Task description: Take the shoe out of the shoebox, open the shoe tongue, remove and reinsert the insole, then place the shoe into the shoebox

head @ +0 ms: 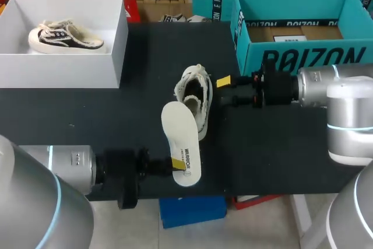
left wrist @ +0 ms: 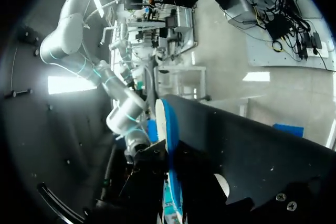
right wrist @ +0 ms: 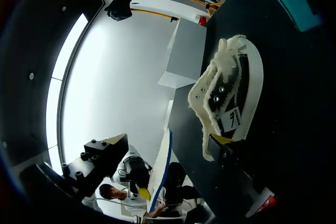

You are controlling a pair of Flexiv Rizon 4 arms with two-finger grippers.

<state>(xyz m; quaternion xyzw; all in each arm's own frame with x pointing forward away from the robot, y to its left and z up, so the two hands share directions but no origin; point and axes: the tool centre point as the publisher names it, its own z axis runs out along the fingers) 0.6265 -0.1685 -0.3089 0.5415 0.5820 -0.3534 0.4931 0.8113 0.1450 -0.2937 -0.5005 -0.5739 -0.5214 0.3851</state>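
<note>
A white low shoe (head: pixel 195 93) with its opening spread stands in the middle of the black table (head: pixel 105 121). Its white insole (head: pixel 181 138) is outside the shoe, its front end reaching up to the shoe's near side. My left gripper (head: pixel 178 164) is shut on the insole's heel end. In the left wrist view the insole (left wrist: pixel 168 145), white with a blue underside, runs edge-on out from between the dark fingers. My right gripper (head: pixel 225 90) stands open just right of the shoe. In the right wrist view one yellow fingertip (right wrist: pixel 220 139) is in front of the shoe (right wrist: pixel 227 90).
A white shoebox (head: pixel 116 39) at the back left holds a second shoe (head: pixel 64 36). A teal cardboard box (head: pixel 303 56) stands at the back right, close behind my right arm. The table's front edge runs just under my left gripper.
</note>
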